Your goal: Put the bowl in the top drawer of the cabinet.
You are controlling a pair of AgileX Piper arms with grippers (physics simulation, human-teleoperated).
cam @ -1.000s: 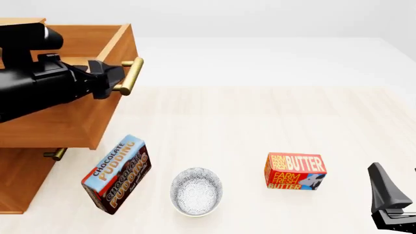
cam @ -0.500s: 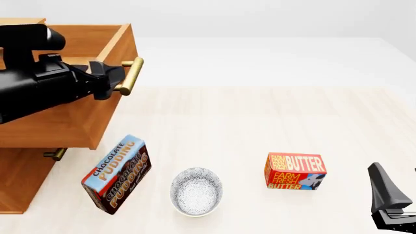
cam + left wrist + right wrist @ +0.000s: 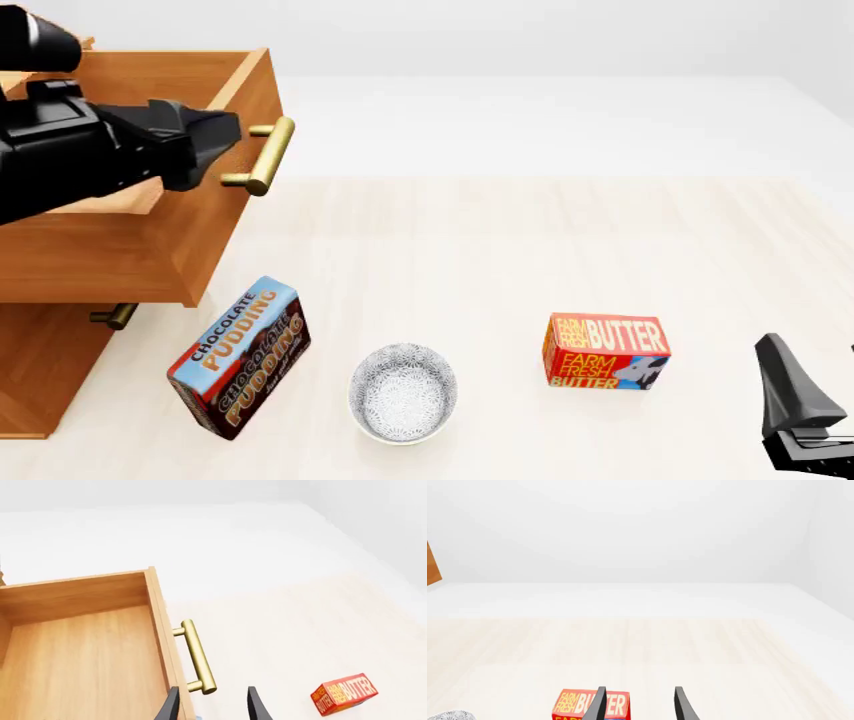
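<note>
The bowl (image 3: 403, 392), white with a fine dark pattern, sits on the table near the front, apart from both arms; a sliver of it (image 3: 447, 715) shows in the right wrist view. The cabinet (image 3: 47, 370) stands at the left with its top drawer (image 3: 160, 250) pulled out and its bare wooden inside (image 3: 80, 655) showing. My left gripper (image 3: 218, 133) hovers open just above and left of the drawer's brass handle (image 3: 267, 155), holding nothing; in the left wrist view its fingers (image 3: 257, 707) straddle the near end of the handle (image 3: 195, 657). My right gripper (image 3: 639, 705) rests open at the front right.
A chocolate pudding box (image 3: 240, 358) leans left of the bowl, close to the cabinet. A red butter box (image 3: 605, 352) lies to the bowl's right, ahead of the right gripper. The lower drawer's handle (image 3: 114, 317) pokes out under the open drawer.
The left gripper has come off the drawer handle and risen up and a little back to the left. The drawer, bowl, boxes and right arm stay put.
</note>
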